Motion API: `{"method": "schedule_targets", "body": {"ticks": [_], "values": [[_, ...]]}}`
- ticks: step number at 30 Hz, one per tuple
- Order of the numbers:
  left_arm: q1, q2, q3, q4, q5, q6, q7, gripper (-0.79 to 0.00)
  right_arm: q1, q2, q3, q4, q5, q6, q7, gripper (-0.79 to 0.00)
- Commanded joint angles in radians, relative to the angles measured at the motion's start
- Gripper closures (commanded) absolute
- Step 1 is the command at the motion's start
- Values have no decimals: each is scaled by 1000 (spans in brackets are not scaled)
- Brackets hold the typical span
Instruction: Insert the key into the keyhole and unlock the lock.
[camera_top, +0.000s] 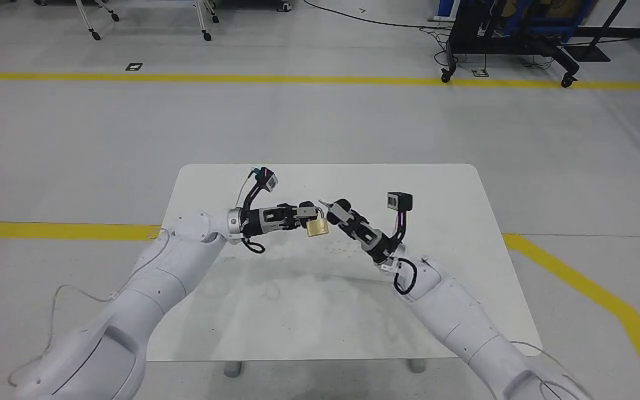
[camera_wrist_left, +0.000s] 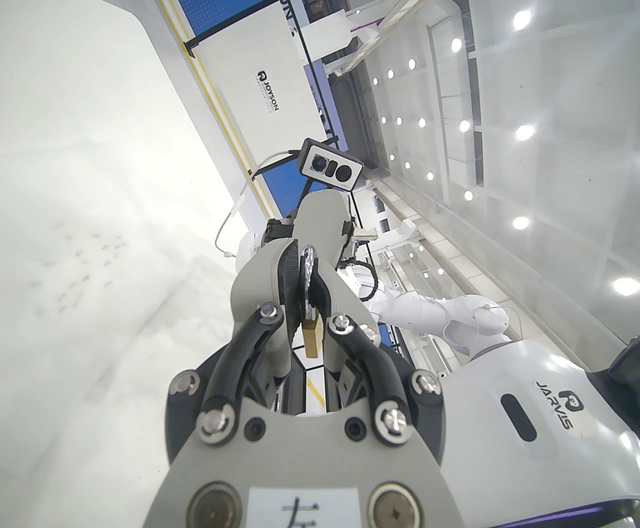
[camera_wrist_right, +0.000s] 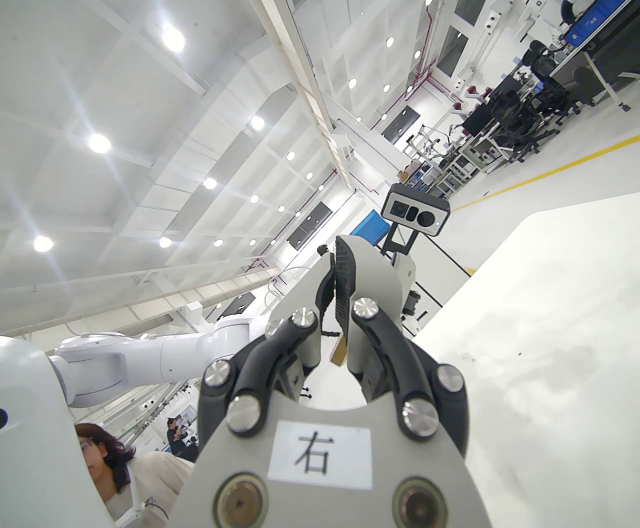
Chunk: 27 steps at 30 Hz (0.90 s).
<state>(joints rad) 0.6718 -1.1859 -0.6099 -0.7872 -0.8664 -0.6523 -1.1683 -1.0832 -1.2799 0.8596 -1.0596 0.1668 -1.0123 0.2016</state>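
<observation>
Lock (camera_top: 317, 227) hangs above table (camera_top: 440, 190) centre, left gripper (camera_top: 308, 214) clamped on its shackle at 10 o'clock. Right gripper (camera_top: 330, 208), at 2 o'clock, is closed on what appears to be the key (camera_wrist_right: 324, 250). Align blade with keyhole, advance straight, then turn.

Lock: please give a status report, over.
Left gripper shut on lock by shackle, brass body hanging below. Right gripper shut, tip to tip with left; its load unclear. Both above table, nothing in the way.
</observation>
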Motion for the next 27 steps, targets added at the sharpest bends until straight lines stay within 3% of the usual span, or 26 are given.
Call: {"method": "schedule_targets", "body": {"ticks": [1,9,17,19,21,24,27], "values": [[0,-5,-4,8,-3,8,-8,0,-9,1,15,-10,4,0,8,0],[-14,-26,-30,78,-31,71,-71,0,-55,14,90,-65,47,0,43,0],[-21,-27,-29,82,-13,67,-67,0,-55,14,90,-65,47,0,43,0],[-11,-28,-30,67,-3,114,-32,0,-55,14,90,-65,47,0,43,0],[-1,-31,-33,50,-31,221,-32,0,-66,17,109,-77,30,10,28,0],[-6,-44,-26,57,-49,350,-38,0,-109,30,168,-112,-73,1,-13,0],[-18,-65,-14,85,-61,416,-41,0,-169,46,250,-174,-222,9,-61,0]]}}
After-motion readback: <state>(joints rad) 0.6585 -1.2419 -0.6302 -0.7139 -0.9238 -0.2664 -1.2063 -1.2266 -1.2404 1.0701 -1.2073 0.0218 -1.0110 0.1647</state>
